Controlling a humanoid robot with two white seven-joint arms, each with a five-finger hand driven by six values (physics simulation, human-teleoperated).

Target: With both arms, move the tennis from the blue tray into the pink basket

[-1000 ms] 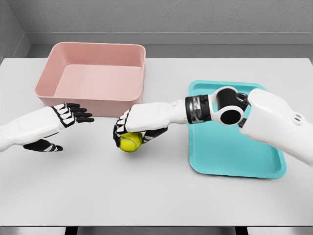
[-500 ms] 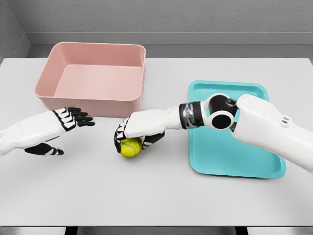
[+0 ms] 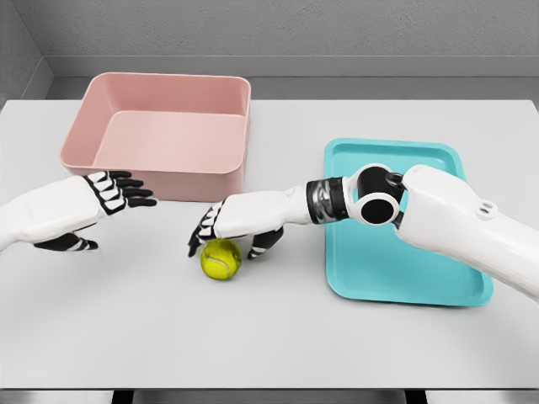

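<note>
**Ball lying on the table under loosened fingers**

The right hand [image 3: 232, 225] is hovering over the tennis ball [image 3: 221, 258] with its dark fingers [image 3: 199, 238] spread and pointing down, released rather than gripping. The ball is sitting just below and slightly ahead of the palm, between the fingers on its left and the thumb on its right; whether any fingertip is brushing the ball's top is too close to tell. The ball is resting on the white table [image 3: 269, 337] (not in either container), in front of the pink basket [image 3: 160, 135] and left of the blue tray [image 3: 404, 227].

The right arm is reaching across from the picture's right, passing over the tray's left edge.

The left hand [image 3: 105, 198] is hanging above the table to the left, well apart from the ball, with its fingers stretched out flat and pointing right, holding nothing. It is showing just in front of the basket's near wall.
</note>
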